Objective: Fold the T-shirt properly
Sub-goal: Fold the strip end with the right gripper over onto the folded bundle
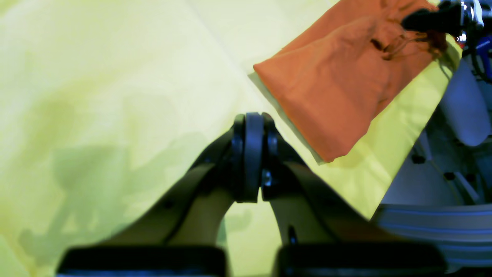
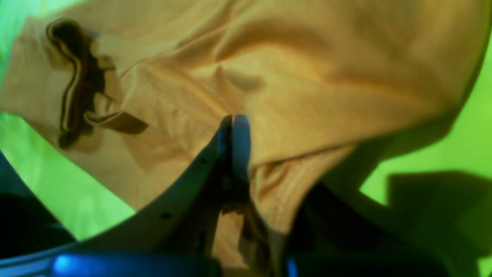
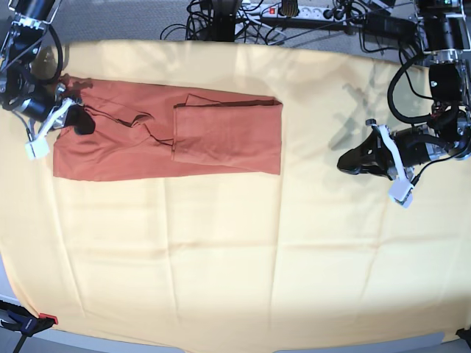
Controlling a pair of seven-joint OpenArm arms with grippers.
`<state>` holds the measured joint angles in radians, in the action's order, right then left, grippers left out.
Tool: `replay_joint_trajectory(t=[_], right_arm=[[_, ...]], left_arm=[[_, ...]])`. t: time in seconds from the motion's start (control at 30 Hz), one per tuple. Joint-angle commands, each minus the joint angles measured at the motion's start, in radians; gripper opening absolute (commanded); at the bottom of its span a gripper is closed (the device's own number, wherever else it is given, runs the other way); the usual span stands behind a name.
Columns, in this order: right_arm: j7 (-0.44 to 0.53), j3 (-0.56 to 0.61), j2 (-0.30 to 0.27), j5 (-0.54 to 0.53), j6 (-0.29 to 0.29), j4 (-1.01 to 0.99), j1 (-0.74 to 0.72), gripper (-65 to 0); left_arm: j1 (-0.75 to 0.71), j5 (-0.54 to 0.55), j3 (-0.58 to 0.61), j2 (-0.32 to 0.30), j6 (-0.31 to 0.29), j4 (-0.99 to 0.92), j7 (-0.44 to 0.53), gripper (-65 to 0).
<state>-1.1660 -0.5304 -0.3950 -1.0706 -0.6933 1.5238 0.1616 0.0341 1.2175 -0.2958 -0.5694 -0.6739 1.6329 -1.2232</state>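
Beside T-shirt (image 3: pixel 221 132), yellow cloth (image 3: pixel 221 257), cables (image 3: pixel 221 18)

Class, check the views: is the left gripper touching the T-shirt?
Apart. The base view shows the left gripper over bare yellow cloth, well clear of the T-shirt. The left wrist view agrees: cloth shows between its closed jaws and the shirt.

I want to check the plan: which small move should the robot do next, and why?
Probably carry the T-shirt's left end rightwards over the folded part. The right pincer is shut on that edge, and the shirt lies long; the left pincer is shut, away from it.
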Motion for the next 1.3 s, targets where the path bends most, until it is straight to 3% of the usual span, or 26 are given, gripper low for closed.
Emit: replay_joint_trajectory(t=[0.0,0.13,0.33,0.47,0.53,0.7,0.77,1.03,1.27], right_arm=[[0.021,-0.008,-0.040,0.008,-0.005,0.014,-0.016,-65.0],[0.022,-0.008,-0.098,0.088,0.000,0.014,-0.039,-65.0],[0.021,-0.009,-0.158,0.163,0.052,0.024,-0.040,-65.0],[0.001,-0.011,-0.153,0.084,0.068,0.071,-0.040,-65.0],[-0.046,-0.011,-0.138,0.007,0.040,0.102,-0.040,-65.0],[-0.220,-0.011,-0.039,-0.278,0.010,0.187,-0.040,-65.0],[-0.230,-0.011,0.023,-0.397,-0.005,0.226,-0.040,-65.0],[-0.230,0.002,0.247,-0.413,-0.005,0.361,-0.039,-65.0],[-0.230,0.178,0.354,-0.413,-0.005,0.362,-0.021,-65.0]], left_arm=[[0.019,0.026,-0.009,-0.031,-0.006,0.015,0.018,-65.0],[0.018,0.026,-0.015,-0.067,-0.006,0.015,0.018,-65.0],[0.018,0.022,-0.016,-0.088,-0.006,0.015,0.018,-65.0],[0.016,0.022,-0.015,-0.088,-0.006,0.014,0.018,-65.0],[0.012,0.023,-0.015,-0.088,-0.006,0.014,0.017,-65.0],[0.013,0.023,-0.015,-0.088,-0.006,0.014,0.011,-65.0],[0.013,0.022,-0.015,-0.088,-0.006,0.014,0.011,-65.0],[0.013,0.023,-0.015,-0.088,-0.006,0.014,0.011,-65.0],[0.013,0.027,-0.015,-0.088,-0.006,0.014,0.011,-65.0]])
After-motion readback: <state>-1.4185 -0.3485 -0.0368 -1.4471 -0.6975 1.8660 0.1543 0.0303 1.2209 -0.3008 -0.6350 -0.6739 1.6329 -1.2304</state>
